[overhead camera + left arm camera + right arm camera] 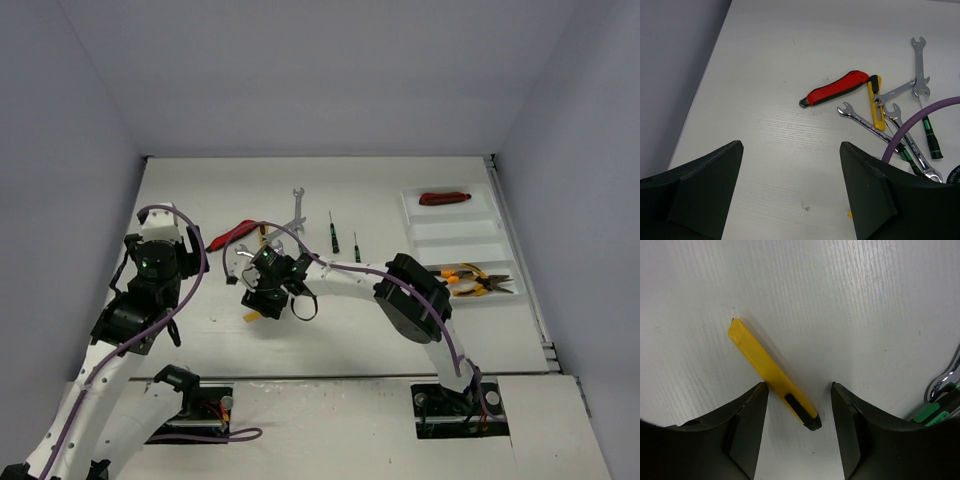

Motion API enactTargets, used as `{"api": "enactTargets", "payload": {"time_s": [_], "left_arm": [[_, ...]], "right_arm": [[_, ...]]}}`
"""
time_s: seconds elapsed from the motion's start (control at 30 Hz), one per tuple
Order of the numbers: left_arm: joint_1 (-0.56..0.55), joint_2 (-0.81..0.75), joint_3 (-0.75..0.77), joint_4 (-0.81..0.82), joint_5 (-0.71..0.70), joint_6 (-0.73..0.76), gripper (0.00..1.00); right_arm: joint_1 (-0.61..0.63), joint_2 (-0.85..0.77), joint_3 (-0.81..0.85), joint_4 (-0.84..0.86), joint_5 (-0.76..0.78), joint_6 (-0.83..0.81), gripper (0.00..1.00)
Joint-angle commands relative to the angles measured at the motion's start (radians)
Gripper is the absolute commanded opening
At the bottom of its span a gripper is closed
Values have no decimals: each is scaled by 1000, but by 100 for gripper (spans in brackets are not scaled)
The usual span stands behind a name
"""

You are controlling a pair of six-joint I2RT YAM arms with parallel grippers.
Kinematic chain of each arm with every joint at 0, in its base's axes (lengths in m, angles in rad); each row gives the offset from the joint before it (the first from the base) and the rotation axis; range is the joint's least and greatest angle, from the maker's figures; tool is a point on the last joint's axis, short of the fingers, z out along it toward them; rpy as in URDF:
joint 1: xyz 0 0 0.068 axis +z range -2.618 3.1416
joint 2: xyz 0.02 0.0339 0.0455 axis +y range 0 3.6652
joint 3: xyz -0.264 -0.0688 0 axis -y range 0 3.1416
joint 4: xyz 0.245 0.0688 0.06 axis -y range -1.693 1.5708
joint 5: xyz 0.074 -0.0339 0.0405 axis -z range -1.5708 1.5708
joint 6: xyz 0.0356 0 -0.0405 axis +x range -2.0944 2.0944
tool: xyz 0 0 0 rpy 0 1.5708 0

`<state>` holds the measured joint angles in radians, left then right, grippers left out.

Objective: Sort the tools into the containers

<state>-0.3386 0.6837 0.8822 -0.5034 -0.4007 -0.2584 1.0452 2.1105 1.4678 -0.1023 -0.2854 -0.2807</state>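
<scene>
Hovering low over the counter (pixel 370 190), the right gripper (pixel 799 387) stood spread, its jaws either side of a yellow cutter (pixel 771 371) that lay flat left of the counter's middle, toward the near edge, not yet pinched. The left gripper (pixel 791 146) hung spread and empty nearer the left edge. The step in hand looked like picking up this cutter. Next, the jaws would need to close across its narrow body, lift it, and carry it to the white tray (pixel 455 232) by the right edge, probably to the far compartment holding the red cutter (pixel 444 198).
</scene>
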Motion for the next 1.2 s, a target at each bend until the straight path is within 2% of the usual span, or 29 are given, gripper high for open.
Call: {"api": "enactTargets", "payload": {"time_s": [0.0,0.07,0.27,0.37,0.47,0.63,0.83,0.9,0.97,1.03,1.17], "left_arm": [[9,-3,21,62,-17,-7,75],[11,3,22,60,-13,-7,75],[21,10,23,59,-3,-10,75],[23,8,21,60,-4,-10,75],[23,11,20,60,-4,-11,75],[24,13,21,59,-5,-12,75],[23,14,22,59,-1,-12,75],[24,13,21,59,2,-13,75],[23,14,21,59,6,-13,75],[23,16,21,60,12,-13,75],[24,25,26,57,23,-15,75]], "right_arm": [[38,-19,-42,-76,36,4,45],[46,-35,-63,-83,40,7,40],[47,-60,-90,-94,47,20,9],[44,-76,-82,-93,61,29,0],[29,-103,-57,-90,92,47,0],[-65,-185,-15,-78,170,133,0],[-341,-327,-16,-1,427,316,0],[-503,-371,-27,18,483,437,0],[-598,-389,-39,29,495,568,0],[-758,-409,-69,46,474,661,0],[-958,-407,-94,91,443,860,0]]}}
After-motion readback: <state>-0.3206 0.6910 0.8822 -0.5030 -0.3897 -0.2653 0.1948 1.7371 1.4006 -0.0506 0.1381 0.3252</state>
